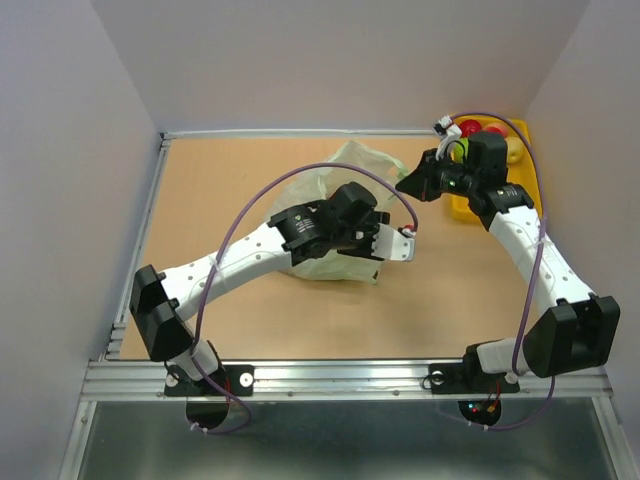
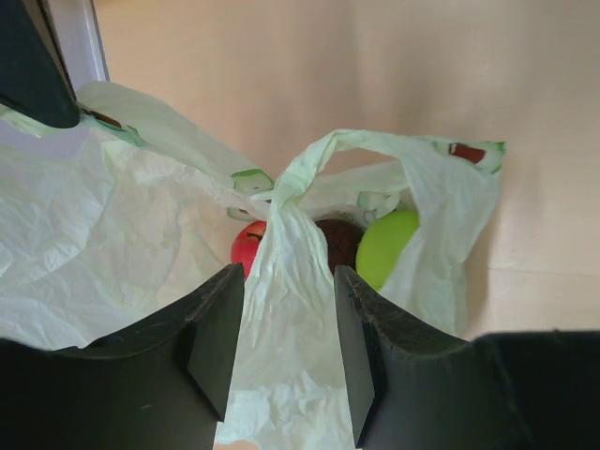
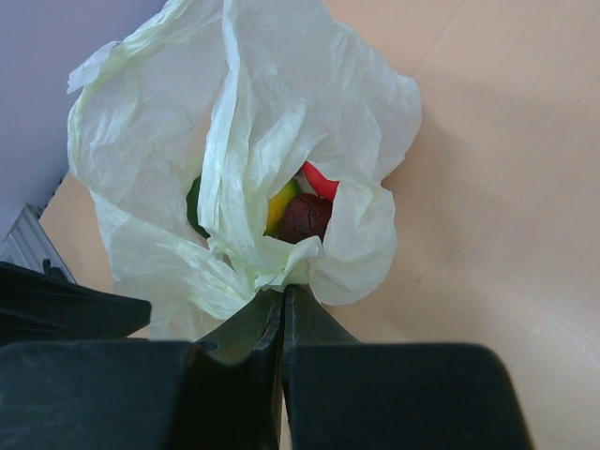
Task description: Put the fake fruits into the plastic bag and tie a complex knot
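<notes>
Pinch describes the right gripper (image 3: 283, 292): its jaws are pressed together on a gathered fold of the plastic bag (image 3: 150, 141), and from that fold the film fans out toward 12 o'clock in the right wrist view. The bag's mouth gapes just past the fingertips, with the fake fruits (image 3: 305, 217) showing inside at about 12. The left gripper (image 2: 288, 277) stands with its jaws apart. A flat handle strip (image 2: 286, 347) runs up between them from 6 to 12 o'clock, so its long axis lies along the fingers, but nothing shows it squeezed, and I judge it straddled, not held. Just beyond the tips the strip meets a twisted crossing (image 2: 277, 192), and a loop (image 2: 375, 141) arches off toward 1 o'clock. Red, dark and green fruits sit under it between 11 and 1. From above, the right gripper lies at roughly 1 o'clock of the left, near it, and the bag's bulk spreads toward 9 and 10 o'clock of both. The yellow tray (image 1: 527, 135) sits at 2 o'clock of the right gripper and has red and yellow pieces on it. The next pull probably depends on the left jaws closing on the strip they straddle.
</notes>
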You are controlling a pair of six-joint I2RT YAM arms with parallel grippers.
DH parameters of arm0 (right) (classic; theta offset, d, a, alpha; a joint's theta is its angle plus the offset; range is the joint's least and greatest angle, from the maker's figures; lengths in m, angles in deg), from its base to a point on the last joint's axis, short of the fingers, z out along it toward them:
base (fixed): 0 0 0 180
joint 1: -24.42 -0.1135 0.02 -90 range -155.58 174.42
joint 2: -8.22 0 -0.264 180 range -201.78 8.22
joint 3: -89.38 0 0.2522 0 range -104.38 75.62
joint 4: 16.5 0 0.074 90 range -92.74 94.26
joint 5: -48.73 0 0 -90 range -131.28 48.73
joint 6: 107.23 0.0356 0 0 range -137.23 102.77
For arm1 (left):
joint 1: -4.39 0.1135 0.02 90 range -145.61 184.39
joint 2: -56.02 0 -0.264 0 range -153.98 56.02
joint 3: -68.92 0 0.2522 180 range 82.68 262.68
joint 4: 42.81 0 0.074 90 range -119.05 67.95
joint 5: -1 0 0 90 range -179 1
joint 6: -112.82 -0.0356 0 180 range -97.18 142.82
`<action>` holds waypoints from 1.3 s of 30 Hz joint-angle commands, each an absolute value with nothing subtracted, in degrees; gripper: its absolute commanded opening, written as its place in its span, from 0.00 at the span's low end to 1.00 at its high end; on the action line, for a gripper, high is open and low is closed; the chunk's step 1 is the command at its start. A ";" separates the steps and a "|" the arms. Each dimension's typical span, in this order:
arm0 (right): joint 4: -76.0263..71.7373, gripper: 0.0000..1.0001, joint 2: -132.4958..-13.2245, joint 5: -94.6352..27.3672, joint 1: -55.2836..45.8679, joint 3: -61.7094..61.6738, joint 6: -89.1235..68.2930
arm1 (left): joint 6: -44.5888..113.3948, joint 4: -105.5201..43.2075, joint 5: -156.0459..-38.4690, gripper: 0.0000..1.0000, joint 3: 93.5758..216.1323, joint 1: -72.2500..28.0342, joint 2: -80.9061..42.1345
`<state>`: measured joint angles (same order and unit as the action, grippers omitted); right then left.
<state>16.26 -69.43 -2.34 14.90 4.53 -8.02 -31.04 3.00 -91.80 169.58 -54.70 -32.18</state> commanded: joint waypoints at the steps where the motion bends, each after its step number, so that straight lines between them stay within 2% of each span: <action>1: 15.89 0.00 -67.45 -3.13 14.31 5.39 -6.95 | -36.32 -2.67 -86.01 0.54 170.50 -55.29 -33.97; 7: 16.68 0.00 -67.01 -3.57 14.40 5.22 -6.77 | -37.47 -7.60 -83.99 0.57 168.56 -55.37 -37.05; 22: 17.03 0.01 -67.01 -4.89 14.40 5.66 -7.65 | -35.36 -3.30 -92.25 0.65 171.01 -55.29 -41.27; 30: 17.30 0.00 -66.84 -5.86 14.40 6.27 -8.44 | -35.89 -6.55 -90.41 0.63 170.05 -52.48 -44.96; 33: 17.39 0.00 -66.75 -6.38 14.84 6.62 -8.70 | -35.80 -6.64 -90.14 0.58 171.71 -50.99 -46.28; 34: 17.47 0.00 -66.75 -6.56 14.93 6.71 -8.88 | -35.54 -6.64 -90.23 0.49 172.59 -50.72 -46.63; 35: 17.56 0.00 -66.49 -7.08 15.19 6.62 -8.97 | -34.49 -6.64 -90.84 0.34 173.03 -50.37 -46.55; 37: 17.82 0.00 -66.22 -7.26 15.80 6.36 -9.06 | -33.26 -6.20 -92.68 0.20 174.87 -49.84 -45.76; 39: 18.26 0.00 -65.43 -7.35 17.12 5.92 -9.14 | -31.33 -5.85 -95.67 0.10 175.93 -49.40 -44.18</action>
